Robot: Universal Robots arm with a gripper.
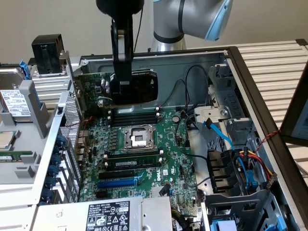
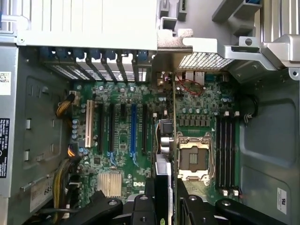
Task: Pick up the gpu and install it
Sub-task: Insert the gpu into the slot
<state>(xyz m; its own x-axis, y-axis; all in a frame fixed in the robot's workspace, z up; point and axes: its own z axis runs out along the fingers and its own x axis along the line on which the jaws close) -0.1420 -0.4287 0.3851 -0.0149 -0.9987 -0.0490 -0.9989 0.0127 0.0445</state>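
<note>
Counting up, you have one gpu (image 1: pixel 144 86), one motherboard (image 1: pixel 166 144) and one bare processor socket (image 1: pixel 137 139). Your jaws pinch the gpu (a green card with a black cooler on one face), which stands on edge over the motherboard, near the memory slots (image 1: pixel 134 117).

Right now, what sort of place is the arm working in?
Probably a computer repair or assembly bench. An open desktop case lies on its side with its motherboard exposed, the gripper holds a graphics card above it, and a hard drive sits at the exterior view's left.
</note>
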